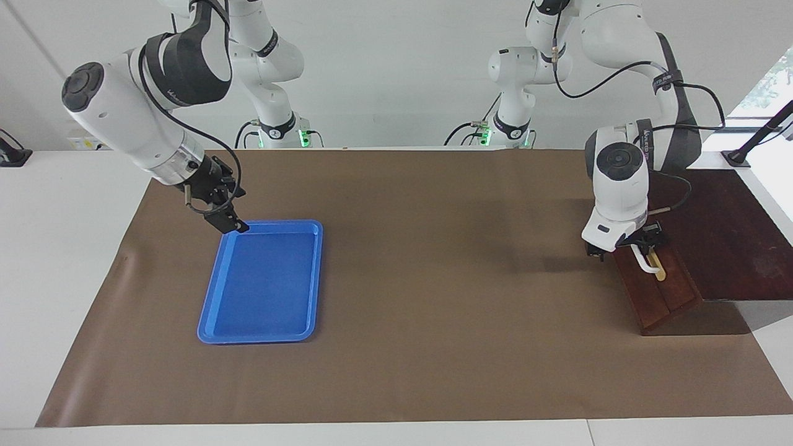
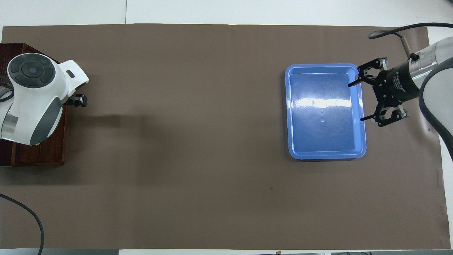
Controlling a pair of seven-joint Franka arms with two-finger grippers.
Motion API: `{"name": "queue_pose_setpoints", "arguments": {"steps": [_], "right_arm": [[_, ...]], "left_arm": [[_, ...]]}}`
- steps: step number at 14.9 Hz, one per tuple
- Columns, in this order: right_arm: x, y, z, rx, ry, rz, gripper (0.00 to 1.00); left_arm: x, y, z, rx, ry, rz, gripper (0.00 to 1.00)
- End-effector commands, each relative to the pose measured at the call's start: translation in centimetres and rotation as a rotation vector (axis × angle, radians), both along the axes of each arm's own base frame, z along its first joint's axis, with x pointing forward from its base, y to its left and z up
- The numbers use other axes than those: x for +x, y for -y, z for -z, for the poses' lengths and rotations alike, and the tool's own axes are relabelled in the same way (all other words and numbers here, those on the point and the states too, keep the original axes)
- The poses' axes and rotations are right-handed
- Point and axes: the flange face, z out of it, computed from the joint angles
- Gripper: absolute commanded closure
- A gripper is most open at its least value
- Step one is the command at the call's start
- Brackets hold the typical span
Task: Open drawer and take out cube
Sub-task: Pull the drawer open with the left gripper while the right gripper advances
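The drawer (image 1: 666, 297) is a dark reddish-brown front with a white bar handle (image 1: 649, 265) on a tan strip. It sits shut in its wooden cabinet (image 1: 731, 235) at the left arm's end of the table. My left gripper (image 1: 647, 243) is down at the handle's end nearer to the robots. In the overhead view the left hand covers it and only a black part (image 2: 79, 101) shows. My right gripper (image 1: 234, 224) is open and empty over the blue tray's rim, and it also shows in the overhead view (image 2: 356, 102). The yellow cube is hidden.
An empty blue plastic tray (image 1: 260, 282) lies on the brown mat (image 1: 446, 279) toward the right arm's end, and it also shows in the overhead view (image 2: 324, 141). The cabinet top (image 2: 39, 156) also shows from overhead.
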Motion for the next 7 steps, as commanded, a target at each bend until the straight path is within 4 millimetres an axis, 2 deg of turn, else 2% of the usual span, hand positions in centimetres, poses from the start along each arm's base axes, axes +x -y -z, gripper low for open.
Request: {"name": "queue_pose_setpoints", "arguments": {"steps": [1,4,6,7], "right_arm": [[0.9,-0.4,0.9,0.103,-0.032,0.11,0.02],[1.9,-1.5,1.8,0.199,-0.063,0.198,0.02],[2.4,-3.1,2.5,0.234,-0.069,0.207,0.02],[2.5,-3.8,2.4,0.246,-0.059,0.206,0.02]], "left_arm": [[0.5,-0.4,0.3,0.01,0.025,0.013,0.0],[0.6,-0.8,0.8,-0.004,0.042,0.012,0.0],[0.6,-0.1,1.1,-0.01,0.057,-0.011,0.0],[0.7,0.4,1.8,-0.016,0.07,-0.05,0.0]]}}
